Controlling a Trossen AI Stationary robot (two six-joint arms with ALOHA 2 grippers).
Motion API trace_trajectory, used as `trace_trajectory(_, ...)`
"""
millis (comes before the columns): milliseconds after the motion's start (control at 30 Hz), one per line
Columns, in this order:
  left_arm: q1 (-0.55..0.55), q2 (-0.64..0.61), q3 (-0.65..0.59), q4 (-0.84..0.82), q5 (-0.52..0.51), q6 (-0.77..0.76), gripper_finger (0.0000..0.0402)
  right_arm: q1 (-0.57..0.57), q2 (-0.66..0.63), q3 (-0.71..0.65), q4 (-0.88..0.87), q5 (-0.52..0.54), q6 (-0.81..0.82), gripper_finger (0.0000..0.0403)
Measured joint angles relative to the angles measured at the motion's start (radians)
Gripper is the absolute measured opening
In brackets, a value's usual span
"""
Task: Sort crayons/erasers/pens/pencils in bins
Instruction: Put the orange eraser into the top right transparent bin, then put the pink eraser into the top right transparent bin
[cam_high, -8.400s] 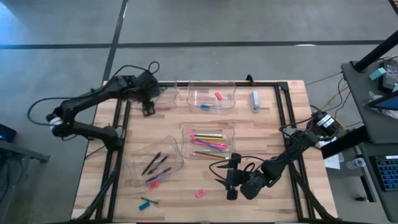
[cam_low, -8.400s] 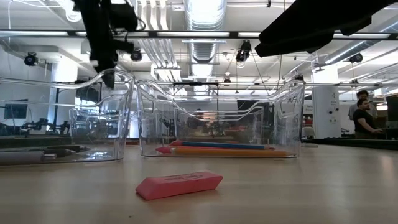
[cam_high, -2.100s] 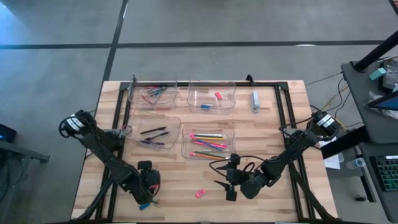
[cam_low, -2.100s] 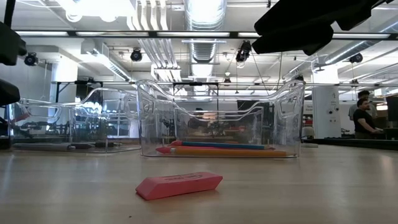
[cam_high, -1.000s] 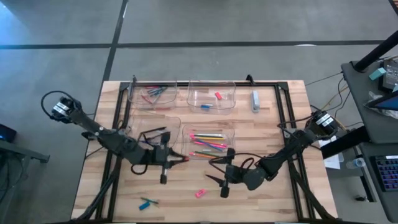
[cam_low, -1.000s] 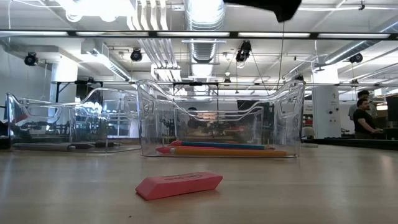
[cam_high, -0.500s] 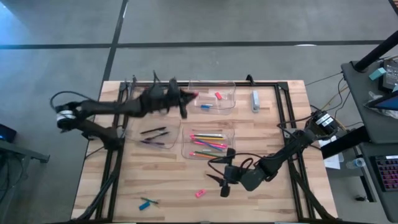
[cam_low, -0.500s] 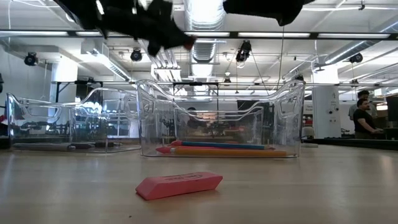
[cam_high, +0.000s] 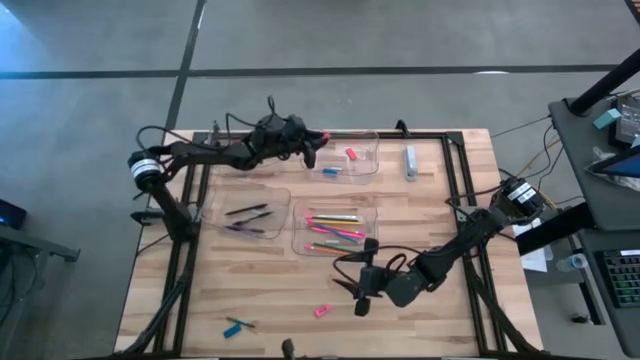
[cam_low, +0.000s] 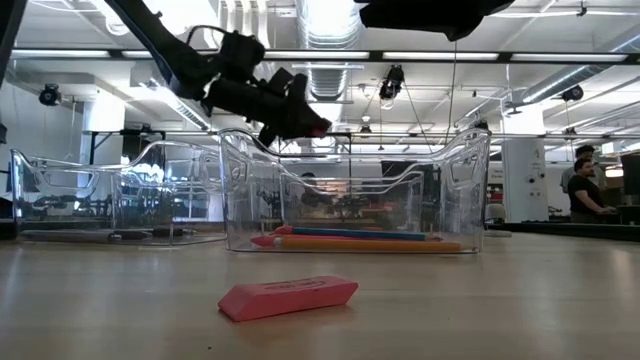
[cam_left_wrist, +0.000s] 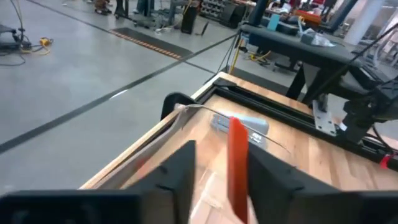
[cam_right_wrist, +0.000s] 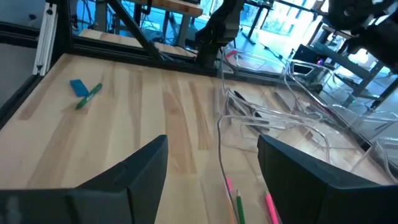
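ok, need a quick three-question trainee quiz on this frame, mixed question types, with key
1. True or false: the pink eraser near the right gripper already lies in a bin.
2. The bin holding the orange and pink pencils stands: A) near the table's middle; B) at the far left corner; C) off the table.
3. Fill in: the eraser at the left gripper is coloured ____.

Key: 1 false, it lies on the bare wood. 2 A. 3 red.
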Motion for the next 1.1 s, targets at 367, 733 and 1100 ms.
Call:
trace_trajectory(367,0.000,-0.085,0.046,-0.136,-0.012,0.036,0.0228,-0.004,0.000,0.000,-0.027,0.000,-0.019,0.0237)
trace_trajectory(733,0.001,-0.134,0.044,-0.273,-0.035,0.091,0.0261,-0.013,0.000,0.015,-0.013,-0.001,-0.010,0.0237)
trace_trajectory(1100,-0.162,-0.403,-0.006,-0.313,0.033,0.116,0.0262,-0.013,0.009,0.006,-0.020,-0.287,0.052,0.0237)
